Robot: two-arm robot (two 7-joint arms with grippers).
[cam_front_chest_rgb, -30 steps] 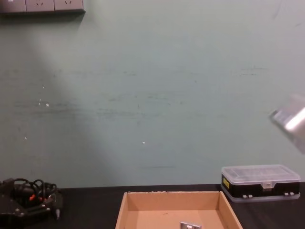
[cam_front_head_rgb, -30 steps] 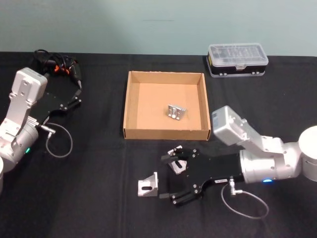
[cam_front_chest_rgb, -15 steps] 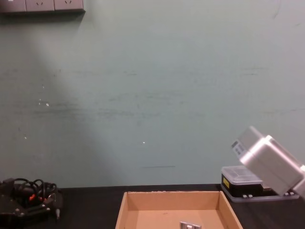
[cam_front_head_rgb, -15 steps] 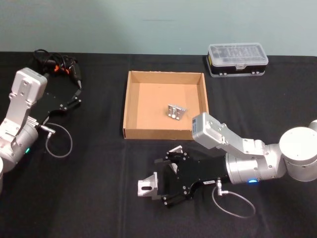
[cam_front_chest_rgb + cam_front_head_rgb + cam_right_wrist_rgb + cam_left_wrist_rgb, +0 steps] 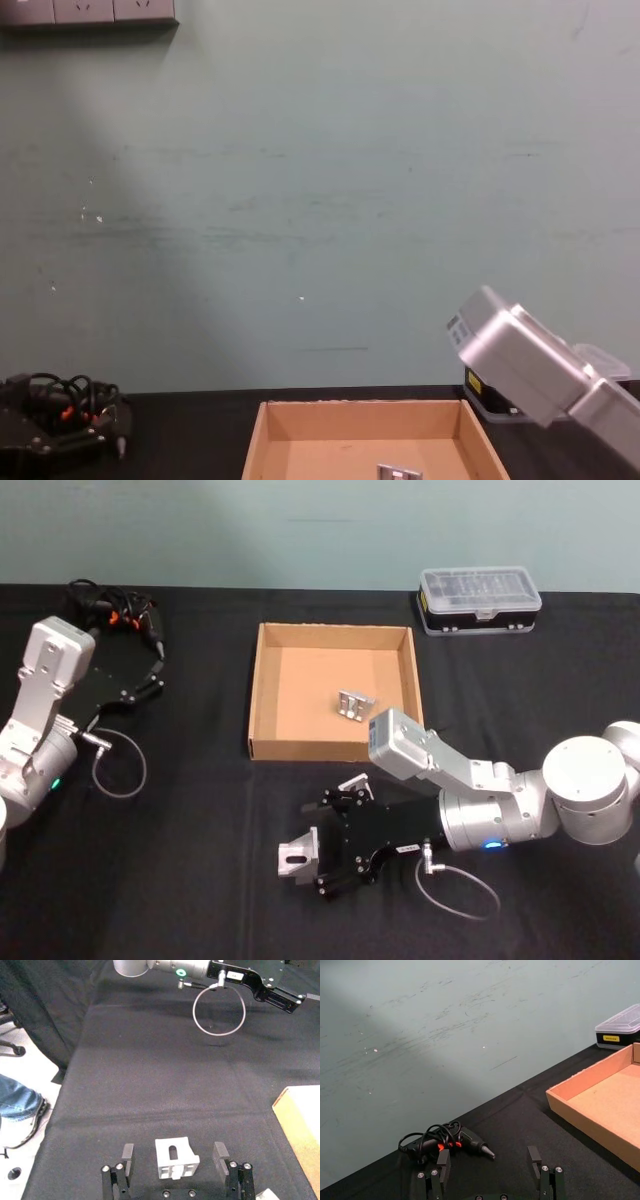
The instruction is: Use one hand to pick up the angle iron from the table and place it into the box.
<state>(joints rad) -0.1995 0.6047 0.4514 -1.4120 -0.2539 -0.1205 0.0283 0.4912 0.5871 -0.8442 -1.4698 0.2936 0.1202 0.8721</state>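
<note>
Straddles the angle iron [image 5: 298, 857] on the tabletop [image 5: 200, 880] with the right gripper [image 5: 174, 1152] spread wide, having just come down around it; likely ready to clamp and lift. Beyond, box [image 5: 335, 748] waiting; left gripper [image 5: 489, 1170] parked at far left, jaws apart

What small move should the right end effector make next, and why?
Probably it should close. The right end effector is open and low over the table, and the angle iron lies between its fingers, seemingly untouched. Carrying it to the box comes afterwards. The left end effector sits parked, open, at the far left.
</note>
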